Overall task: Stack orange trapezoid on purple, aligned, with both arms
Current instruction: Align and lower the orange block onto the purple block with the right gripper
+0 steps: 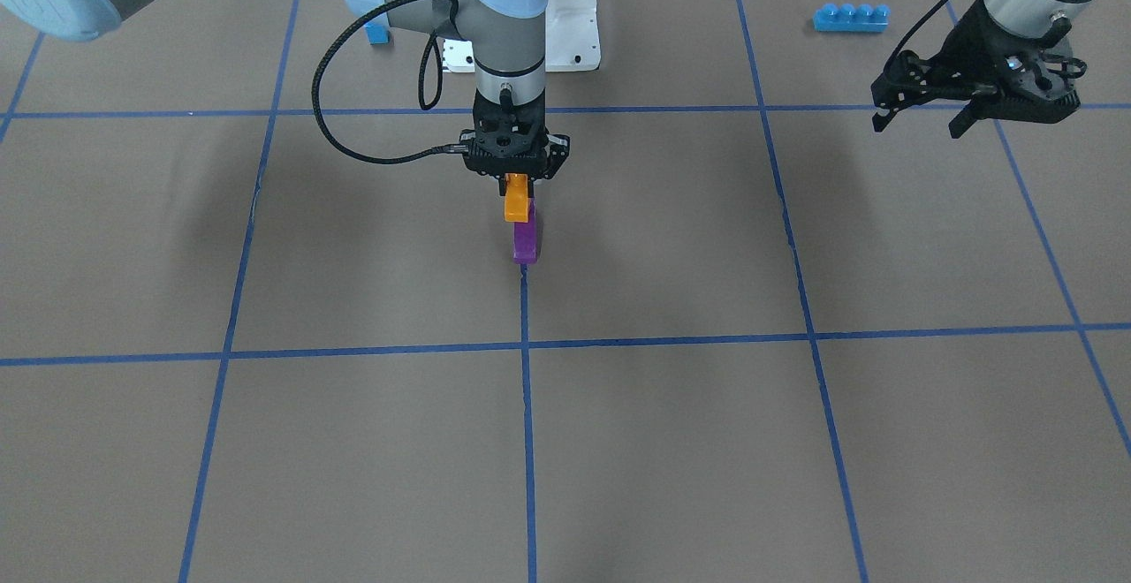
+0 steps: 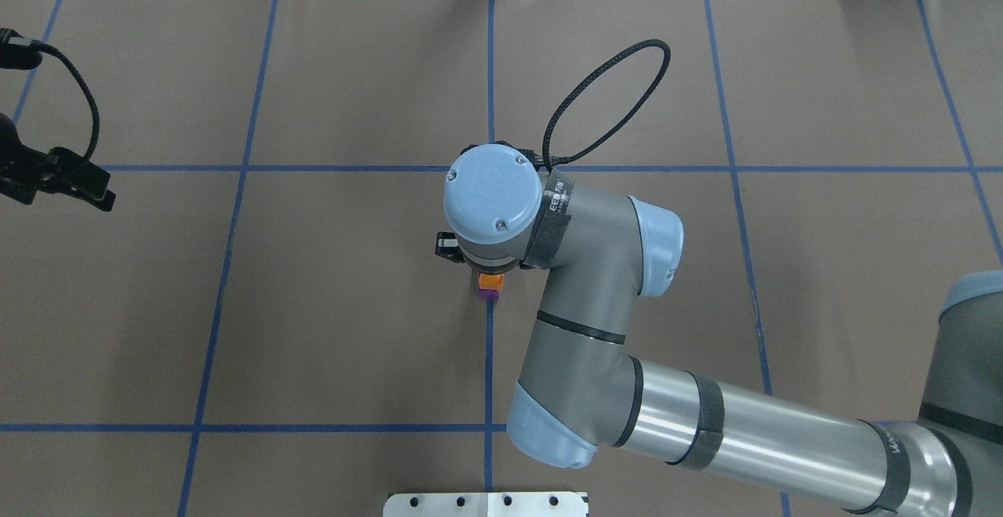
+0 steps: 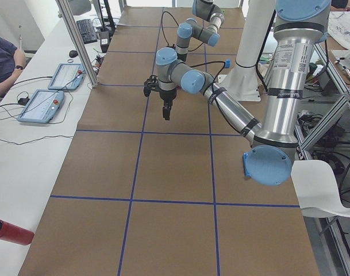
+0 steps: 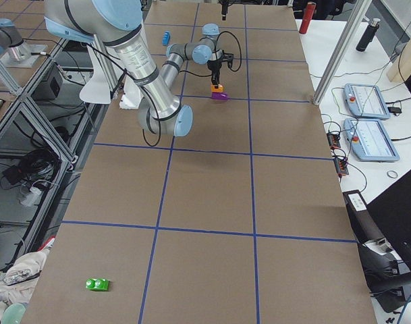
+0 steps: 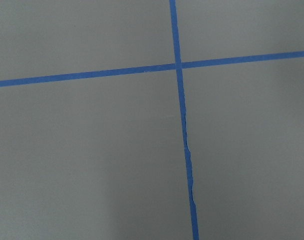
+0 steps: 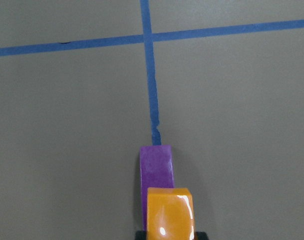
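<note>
Two grey metal arms point(image 2: 588, 321), light-blue screwed joint caps point(image 2: 492, 194), looping black braided cables point(image 2: 654, 41), black fingers point(image 1: 963, 121), white base point(image 1: 574, 26)

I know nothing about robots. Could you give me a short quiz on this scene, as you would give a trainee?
1. True or false: the left gripper holds the orange trapezoid.
2. Which block is closest to the orange trapezoid? A: a green one. B: the purple block. C: a red one.
3. Fill in: the long blue brick near the left arm has ____ studs in a row.

Key: 1 false, the right gripper holds it; 2 B; 3 four.
</note>
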`<state>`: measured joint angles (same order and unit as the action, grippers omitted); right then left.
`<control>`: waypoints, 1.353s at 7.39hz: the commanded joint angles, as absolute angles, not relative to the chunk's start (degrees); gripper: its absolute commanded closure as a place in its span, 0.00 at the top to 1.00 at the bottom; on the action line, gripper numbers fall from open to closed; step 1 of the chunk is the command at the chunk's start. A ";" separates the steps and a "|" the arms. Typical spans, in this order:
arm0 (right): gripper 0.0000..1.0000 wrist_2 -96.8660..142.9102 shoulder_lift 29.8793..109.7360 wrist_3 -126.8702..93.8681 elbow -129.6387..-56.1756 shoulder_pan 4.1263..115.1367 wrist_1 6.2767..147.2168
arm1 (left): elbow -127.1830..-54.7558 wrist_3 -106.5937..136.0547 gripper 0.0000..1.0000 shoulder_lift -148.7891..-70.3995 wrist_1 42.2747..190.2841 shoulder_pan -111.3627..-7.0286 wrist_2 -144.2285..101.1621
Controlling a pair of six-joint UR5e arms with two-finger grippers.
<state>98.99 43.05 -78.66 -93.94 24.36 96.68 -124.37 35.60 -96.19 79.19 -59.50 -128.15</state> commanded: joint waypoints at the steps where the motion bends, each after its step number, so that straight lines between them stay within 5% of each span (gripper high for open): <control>1: 0.00 98.62 43.07 -78.66 -93.78 24.17 96.68 | -124.37 35.60 1.00 -96.24 79.19 -59.50 -128.14; 10: 0.00 98.17 42.89 -78.66 -91.94 23.64 96.42 | -124.01 35.51 1.00 -96.15 79.19 -59.41 -128.14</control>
